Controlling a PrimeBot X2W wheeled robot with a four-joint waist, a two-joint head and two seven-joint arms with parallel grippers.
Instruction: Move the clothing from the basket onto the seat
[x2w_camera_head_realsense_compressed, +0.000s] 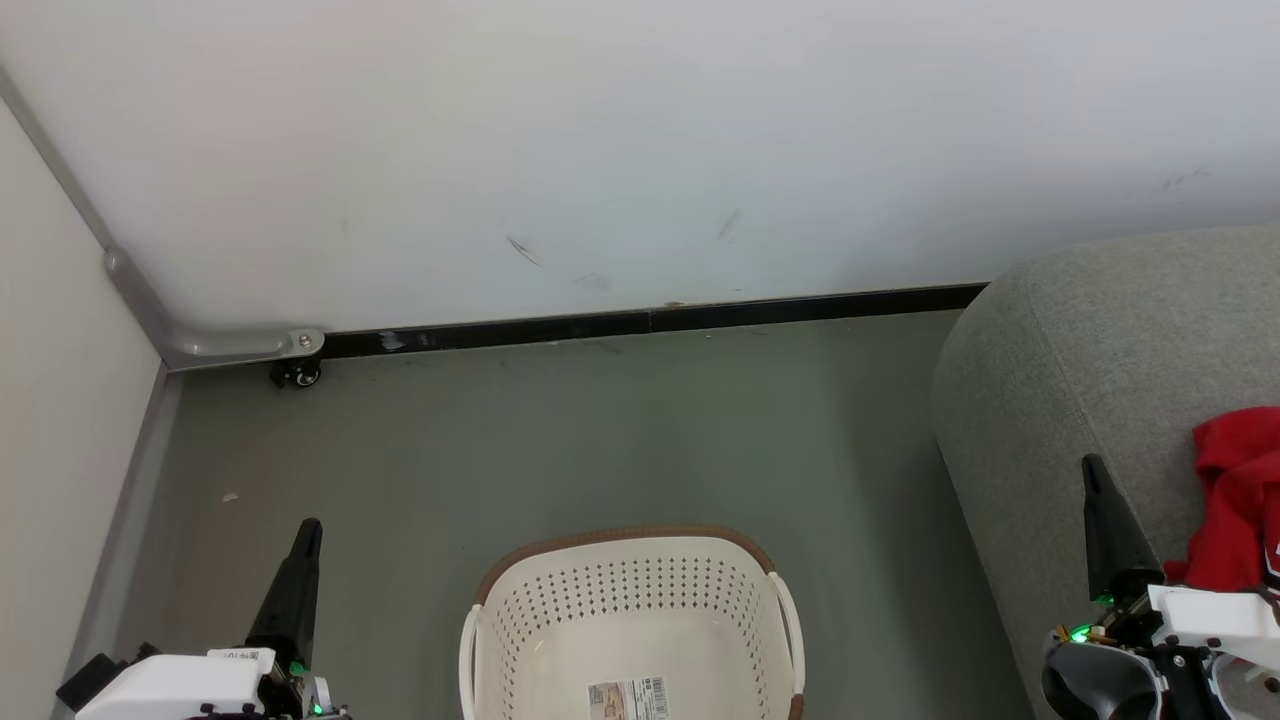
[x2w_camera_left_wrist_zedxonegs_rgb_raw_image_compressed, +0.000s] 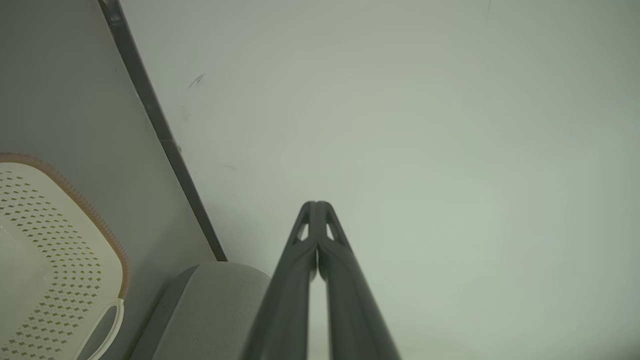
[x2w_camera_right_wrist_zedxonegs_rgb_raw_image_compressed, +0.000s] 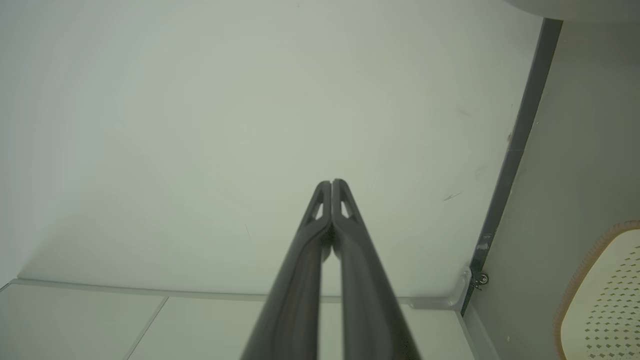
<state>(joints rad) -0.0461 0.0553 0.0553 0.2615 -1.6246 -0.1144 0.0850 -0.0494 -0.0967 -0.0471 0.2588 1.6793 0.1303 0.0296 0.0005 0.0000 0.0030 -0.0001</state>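
Though only part of the grey seat (x2w_camera_head_realsense_compressed: 1060, 350) shows at the right of the head view, the red clothing (x2w_camera_head_realsense_compressed: 1235, 500) lies bunched on it. The cream basket (x2w_camera_head_realsense_compressed: 620, 535) on the floor nearby shows a bare bottom with a label (x2w_camera_head_realsense_compressed: 628, 697). The cloth looks light, limp and floppy, so a pinch on a raised fold would suit. The right gripper (x2w_camera_head_realsense_compressed: 1092, 465) and left gripper (x2w_camera_head_realsense_compressed: 310, 526) both have their fingers pressed together, holding nothing.

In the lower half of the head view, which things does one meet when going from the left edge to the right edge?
left gripper → basket → right gripper → clothing; the last two appear against the seat.
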